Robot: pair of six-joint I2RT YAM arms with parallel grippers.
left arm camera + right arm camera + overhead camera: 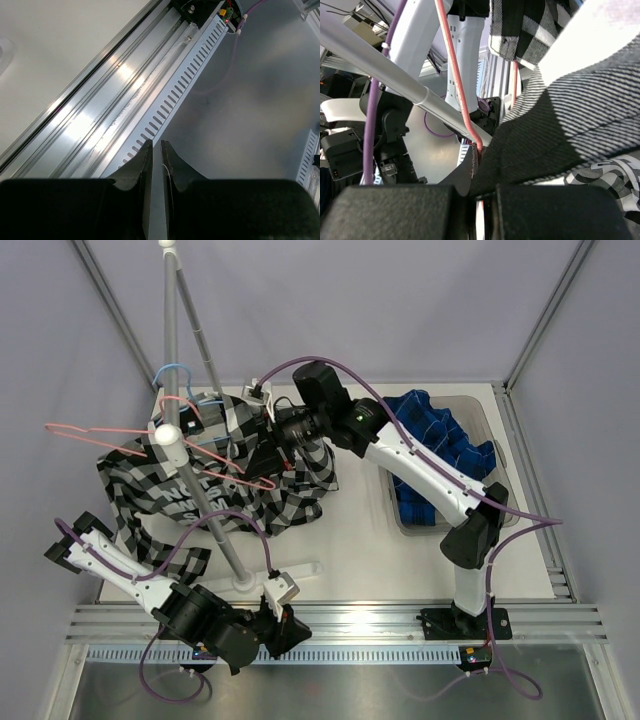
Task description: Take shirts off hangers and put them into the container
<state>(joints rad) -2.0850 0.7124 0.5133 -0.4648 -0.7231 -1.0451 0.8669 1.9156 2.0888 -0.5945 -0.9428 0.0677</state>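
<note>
The black, white and grey checked shirt (210, 495) hangs on the light blue hanger at the white rack. My right gripper (268, 432) reaches into it from the right. It is shut on the pink hanger's wire (454, 65), and the shirt's cloth (580, 115) drapes over its right finger. The pink hanger sits bare on the rack top. The royal-blue plaid shirt (440, 440) lies in the see-through container (480, 410) at the right. My left gripper (290, 625) rests low by the near rail, shut to a thin slit (156, 145) with nothing in it.
The slanted white rack pole (205, 500) runs across the left half, and its foot (290, 575) stands near the front edge. An aluminium rail and slotted cable duct (165, 110) lie under the left gripper. The rack pole (380, 65) passes close behind the right gripper.
</note>
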